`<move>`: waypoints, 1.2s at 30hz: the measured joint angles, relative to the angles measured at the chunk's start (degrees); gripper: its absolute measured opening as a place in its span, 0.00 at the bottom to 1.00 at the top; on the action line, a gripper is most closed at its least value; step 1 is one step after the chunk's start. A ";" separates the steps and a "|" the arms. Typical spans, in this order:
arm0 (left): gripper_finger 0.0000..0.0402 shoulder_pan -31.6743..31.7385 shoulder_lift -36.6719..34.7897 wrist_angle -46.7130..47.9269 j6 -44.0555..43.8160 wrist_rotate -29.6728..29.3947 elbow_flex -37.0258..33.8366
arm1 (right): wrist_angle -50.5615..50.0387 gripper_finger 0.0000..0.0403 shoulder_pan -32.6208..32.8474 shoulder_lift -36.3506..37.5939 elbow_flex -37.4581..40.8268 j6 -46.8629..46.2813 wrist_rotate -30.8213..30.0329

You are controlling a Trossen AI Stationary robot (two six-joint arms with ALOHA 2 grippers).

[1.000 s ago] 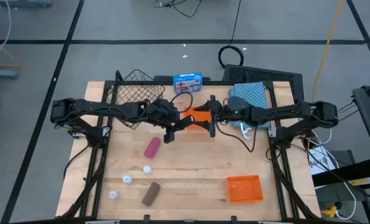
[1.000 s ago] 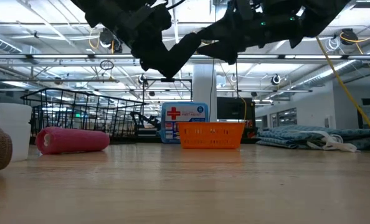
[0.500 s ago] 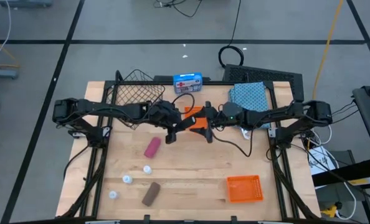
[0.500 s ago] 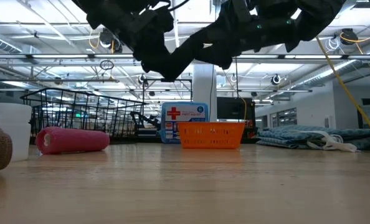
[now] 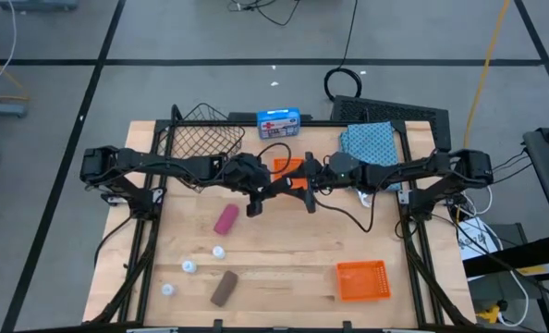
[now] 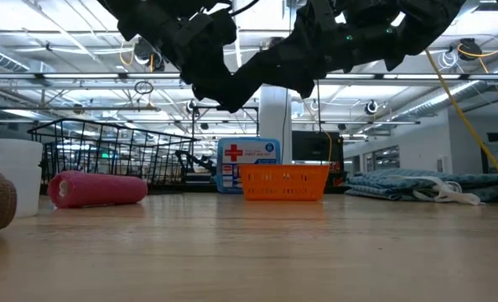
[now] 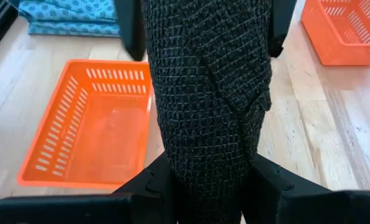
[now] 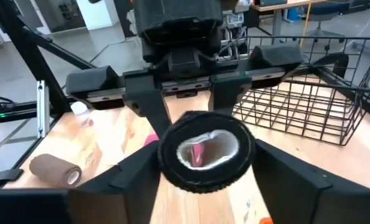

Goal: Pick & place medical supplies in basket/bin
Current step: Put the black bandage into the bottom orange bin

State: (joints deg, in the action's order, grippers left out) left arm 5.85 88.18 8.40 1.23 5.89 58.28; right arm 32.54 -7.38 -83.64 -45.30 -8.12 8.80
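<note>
Here both hands, left (image 5: 253,205) and right (image 5: 309,192), seemingly clamp one woven, cylindrical black roll (image 7: 207,93) over smooth wood.

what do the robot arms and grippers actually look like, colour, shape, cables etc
Both arms are matte black, slender jointed links running in from the table's side edges. The left gripper and right gripper each end in two flat dark fingers on a crossbar. A thin black cable loops beside the right arm.

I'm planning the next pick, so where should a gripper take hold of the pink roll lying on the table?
Take the pink roll across its middle, coming straight down from above. It lies on its side on the table, apart from everything else, so fingers can likely close on its two long curved sides, the narrower span.
</note>
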 joint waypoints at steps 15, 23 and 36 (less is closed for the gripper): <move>0.32 0.00 -2.81 -0.76 -3.80 -0.13 -0.22 | 1.68 0.12 -0.02 0.15 -0.06 1.81 0.26; 0.32 -0.14 -11.91 0.56 -2.55 -0.77 -0.19 | 1.57 0.11 -0.09 2.73 -0.28 3.06 5.46; 0.32 -2.82 -12.94 -3.81 -1.75 4.36 0.02 | -7.88 0.11 4.17 10.34 -0.09 5.38 7.17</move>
State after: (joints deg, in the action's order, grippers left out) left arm 3.03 75.24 4.60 -0.51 10.25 58.30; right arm 24.66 -3.20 -73.29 -45.39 -2.74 15.97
